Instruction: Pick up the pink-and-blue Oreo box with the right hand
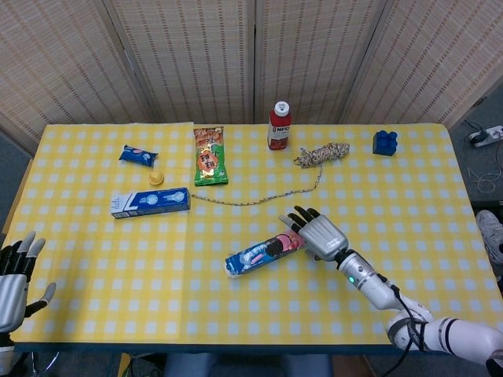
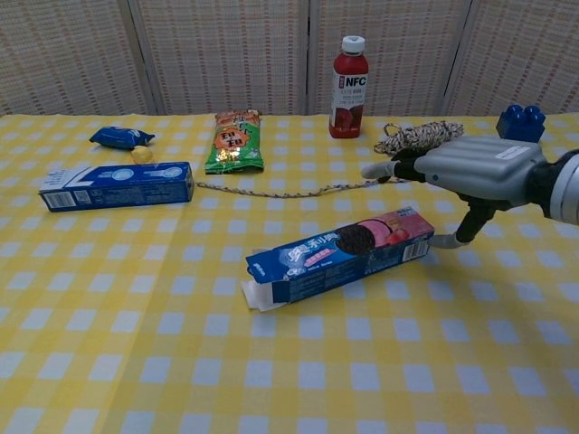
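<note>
**Other things on the checked cloth**

A red bottle point(image 1: 280, 125) stands upright at the far edge. Beside it lies a coiled rope point(image 1: 321, 153), its loose end trailing toward a green snack pack point(image 1: 210, 155). A blue block point(image 1: 385, 142) sits far right. On the left lie a long blue box point(image 1: 150, 203), a small blue packet point(image 1: 138, 155) and a yellow cap point(image 1: 156, 178) between them.

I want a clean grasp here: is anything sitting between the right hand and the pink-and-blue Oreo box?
Nothing visible does. The right hand is open at the pink end of the Oreo box; the rope lies farther back.
</note>
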Tool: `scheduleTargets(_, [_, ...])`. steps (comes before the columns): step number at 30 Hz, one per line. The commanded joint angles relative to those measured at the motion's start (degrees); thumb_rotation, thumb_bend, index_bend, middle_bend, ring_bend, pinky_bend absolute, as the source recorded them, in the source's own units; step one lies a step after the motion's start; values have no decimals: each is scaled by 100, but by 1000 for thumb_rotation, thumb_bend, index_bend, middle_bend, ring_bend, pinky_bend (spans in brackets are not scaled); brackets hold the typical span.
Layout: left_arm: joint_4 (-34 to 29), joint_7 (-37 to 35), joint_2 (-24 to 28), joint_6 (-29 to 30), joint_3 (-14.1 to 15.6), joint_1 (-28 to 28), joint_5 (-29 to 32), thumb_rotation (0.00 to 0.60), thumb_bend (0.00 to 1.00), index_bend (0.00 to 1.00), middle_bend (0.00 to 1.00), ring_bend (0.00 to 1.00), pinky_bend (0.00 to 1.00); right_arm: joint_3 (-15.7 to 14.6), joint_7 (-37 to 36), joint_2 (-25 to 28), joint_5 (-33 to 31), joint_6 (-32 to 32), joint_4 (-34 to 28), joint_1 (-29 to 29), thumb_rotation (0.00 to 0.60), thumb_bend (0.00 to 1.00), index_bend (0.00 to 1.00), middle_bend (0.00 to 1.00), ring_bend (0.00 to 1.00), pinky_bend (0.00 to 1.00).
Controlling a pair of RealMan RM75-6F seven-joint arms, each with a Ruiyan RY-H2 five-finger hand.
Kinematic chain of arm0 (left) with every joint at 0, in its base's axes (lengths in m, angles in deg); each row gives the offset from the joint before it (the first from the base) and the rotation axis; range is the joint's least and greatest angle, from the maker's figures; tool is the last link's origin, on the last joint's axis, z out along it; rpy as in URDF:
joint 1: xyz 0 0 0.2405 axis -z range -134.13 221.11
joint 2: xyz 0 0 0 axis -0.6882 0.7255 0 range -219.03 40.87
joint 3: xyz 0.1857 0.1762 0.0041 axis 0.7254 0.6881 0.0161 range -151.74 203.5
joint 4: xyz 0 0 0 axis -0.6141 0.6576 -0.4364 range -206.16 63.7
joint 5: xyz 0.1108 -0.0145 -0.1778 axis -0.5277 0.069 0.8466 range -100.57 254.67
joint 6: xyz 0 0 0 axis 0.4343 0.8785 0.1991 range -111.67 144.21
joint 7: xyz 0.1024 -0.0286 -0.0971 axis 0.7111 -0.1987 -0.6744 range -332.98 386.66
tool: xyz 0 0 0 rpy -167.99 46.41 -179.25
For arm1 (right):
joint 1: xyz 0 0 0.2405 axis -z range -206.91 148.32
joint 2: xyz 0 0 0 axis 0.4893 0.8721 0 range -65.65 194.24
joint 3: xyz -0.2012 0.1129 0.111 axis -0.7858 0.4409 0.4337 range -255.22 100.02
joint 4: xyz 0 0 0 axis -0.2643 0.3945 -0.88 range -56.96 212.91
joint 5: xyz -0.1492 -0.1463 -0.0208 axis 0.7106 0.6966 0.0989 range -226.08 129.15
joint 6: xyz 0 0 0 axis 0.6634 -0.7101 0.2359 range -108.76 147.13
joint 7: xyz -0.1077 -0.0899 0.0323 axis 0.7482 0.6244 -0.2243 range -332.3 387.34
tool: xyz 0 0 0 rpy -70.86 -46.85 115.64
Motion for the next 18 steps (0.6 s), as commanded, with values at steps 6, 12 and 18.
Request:
scheduleTargets(6, [19,-18,-5,2,0,-15,18,600,340,82,28,55,42,-101,146,-305,-172,209,326,-216,600,231,49,167,44,158])
scheduleTargets(12, [52,-55,-5,-6,3,-21,26,600,340,82,28,55,42,-128,167,-557,-298,283,615,-338,600,241,109,210,72,159])
scheduleTargets(18, [81,-92,0,-20,12,-37,51,600,340,89,28,55,42,-148,110,-799,-323,139,879,-357,600,282,272,320,141,182])
